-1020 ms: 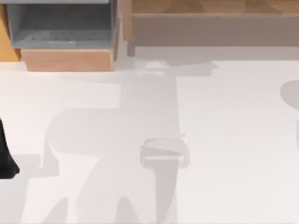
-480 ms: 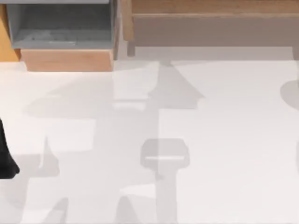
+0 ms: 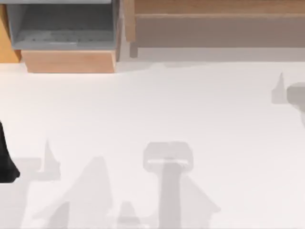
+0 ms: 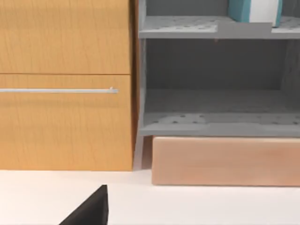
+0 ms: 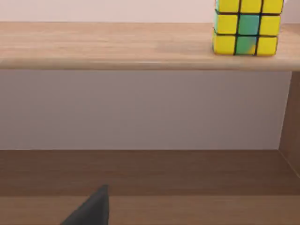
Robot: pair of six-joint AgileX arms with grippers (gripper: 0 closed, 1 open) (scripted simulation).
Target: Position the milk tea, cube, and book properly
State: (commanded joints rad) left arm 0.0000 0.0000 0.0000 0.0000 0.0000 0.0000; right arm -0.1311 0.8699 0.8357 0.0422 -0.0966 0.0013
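The cube (image 5: 248, 26) was seen on the wooden shelf's (image 5: 108, 47) top board near its edge, the book (image 4: 254, 10) on the grey cabinet's (image 4: 215, 122) upper shelf. Neither pincer's state could be told.

Little of the robot's body is seen. At the left edge of the top view a part of the left arm (image 3: 5, 160) is shown as a matt black shape, narrow above and widening into an angular, flat-bottomed lower end, without markings, screws or cables that can be made out. In the left wrist view a black, wedge-shaped finger (image 4: 91, 208) is seen, with a straight vertical edge on one side and a sloping edge on the other, its surface plain and dull. In the right wrist view a finger (image 5: 91, 208) of the same wedge form is seen, rendered in a dark charcoal grey, likewise smooth and unmarked.
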